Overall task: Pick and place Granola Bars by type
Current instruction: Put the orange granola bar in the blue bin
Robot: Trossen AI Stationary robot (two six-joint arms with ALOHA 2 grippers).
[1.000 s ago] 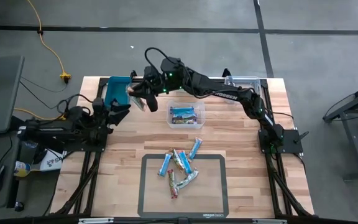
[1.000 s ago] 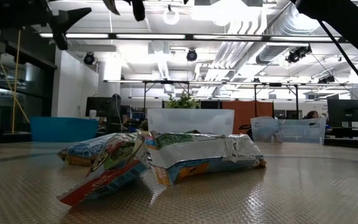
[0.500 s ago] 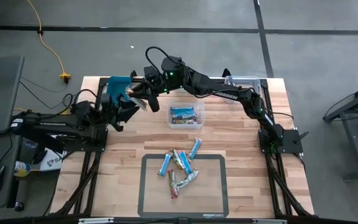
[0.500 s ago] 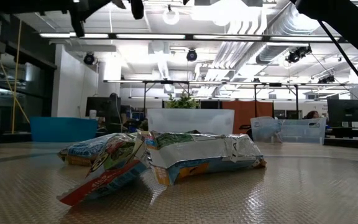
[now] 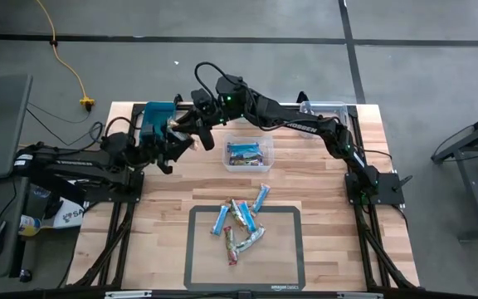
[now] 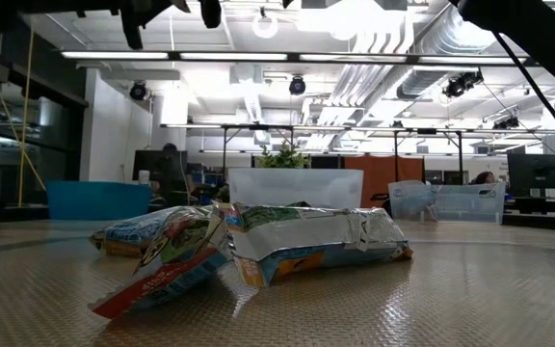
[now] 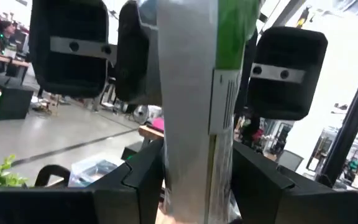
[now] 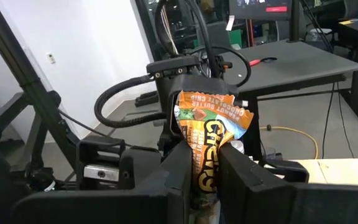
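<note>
My right gripper (image 5: pixel 192 124) reaches across from the table's right and is shut on one granola bar (image 8: pixel 209 134), which has an orange and green wrapper and a silver back (image 7: pixel 188 106). It holds the bar in the air near the blue bin (image 5: pixel 153 121). My left gripper (image 5: pixel 176 142) is open and level. In the left wrist view its two fingers (image 7: pixel 143 180) stand on either side of the bar's free end. More granola bars (image 5: pixel 241 225) lie heaped on the grey mat (image 5: pixel 197 249), and a few lie in a clear tub (image 5: pixel 249 154). My right gripper pinches the bar's one end (image 8: pixel 205 171) between its two fingers, which lie level and come from the table's right. The bar sticks out past the fingertips toward the left gripper, clear of the table. Whether my left gripper's fingers touch the bar I cannot tell.
A second clear tub (image 5: pixel 326 110) stands at the far right corner. Cables and a laptop lie off the table's left edge. In the low view the bar pile (image 6: pixel 258 246) fills the foreground, with the tubs (image 6: pixel 297 188) behind it.
My left gripper has risen and moved toward the table's right, up to the bar held by my right gripper, so that its fingers now flank the bar's free end. Its finger gap looks unchanged. The bar and the right gripper have stayed in place.
</note>
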